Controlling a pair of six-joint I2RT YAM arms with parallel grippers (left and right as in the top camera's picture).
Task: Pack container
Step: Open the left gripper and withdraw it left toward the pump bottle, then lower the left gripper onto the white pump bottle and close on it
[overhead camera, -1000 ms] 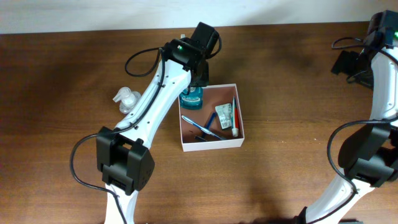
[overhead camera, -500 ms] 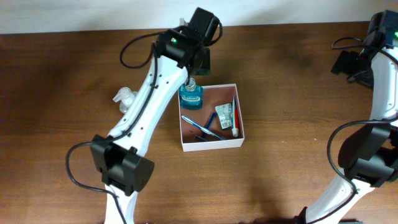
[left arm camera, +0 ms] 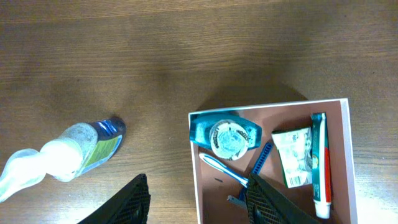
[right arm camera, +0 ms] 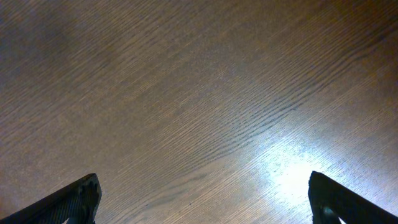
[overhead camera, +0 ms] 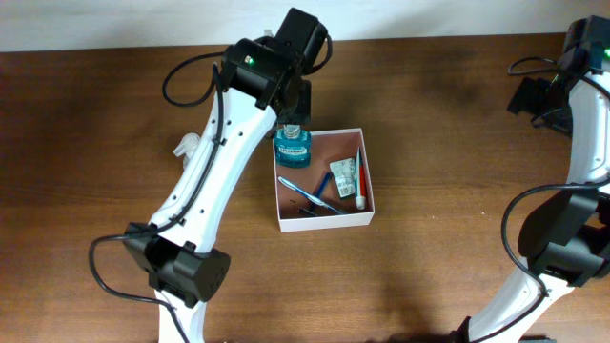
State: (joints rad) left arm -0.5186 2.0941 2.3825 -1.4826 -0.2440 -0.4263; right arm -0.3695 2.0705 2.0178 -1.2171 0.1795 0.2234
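Under my left claw, whose jaws stand apart with nothing between them, the container is crowded. The teal bottle stands upright in its back left corner, and a blue razor, the sachet and the toothpaste tube lie across most of the floor, leaving only narrow strips bare. Left of the white wall, a lane of bare wood runs as far as the clear bottle standing upright, and my right claw, spread wide, has only open table beneath it.
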